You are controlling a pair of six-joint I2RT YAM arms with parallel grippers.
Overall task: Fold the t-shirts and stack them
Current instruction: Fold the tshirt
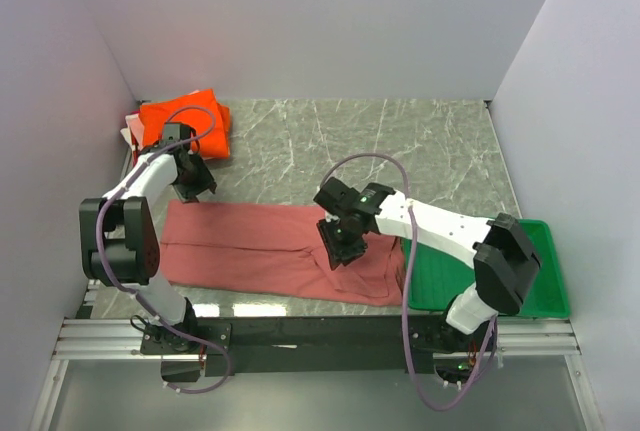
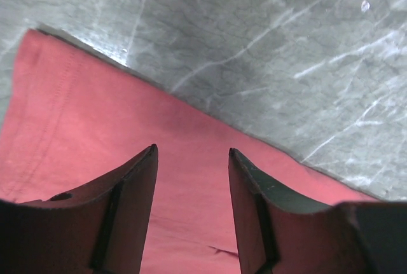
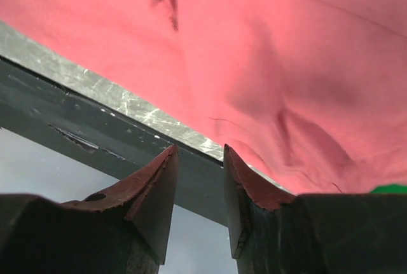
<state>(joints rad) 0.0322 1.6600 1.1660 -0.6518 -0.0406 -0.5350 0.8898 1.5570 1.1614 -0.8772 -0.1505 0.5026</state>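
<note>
Clearly soft and matte, the brick-red t-shirt (image 1: 250, 246) lies as a long folded band on the near half of the grey, white-veined bench (image 1: 420, 141). Its right end reaches the glossy green tray (image 1: 535, 286). Only the top view shows the orange t-shirt (image 1: 185, 121), heaped in the far-left corner on pale t-shirts (image 1: 130, 133). The left wrist view picks out a stitched hem on the red cloth. The right wrist view adds soft creases and the bench's dark front rail. Left end effector (image 2: 191, 178) and right end effector (image 3: 200, 175) both stand partly open over the red shirt, holding nothing. From above, the right arm (image 1: 440, 226) hides part of the shirt's right end.
</note>
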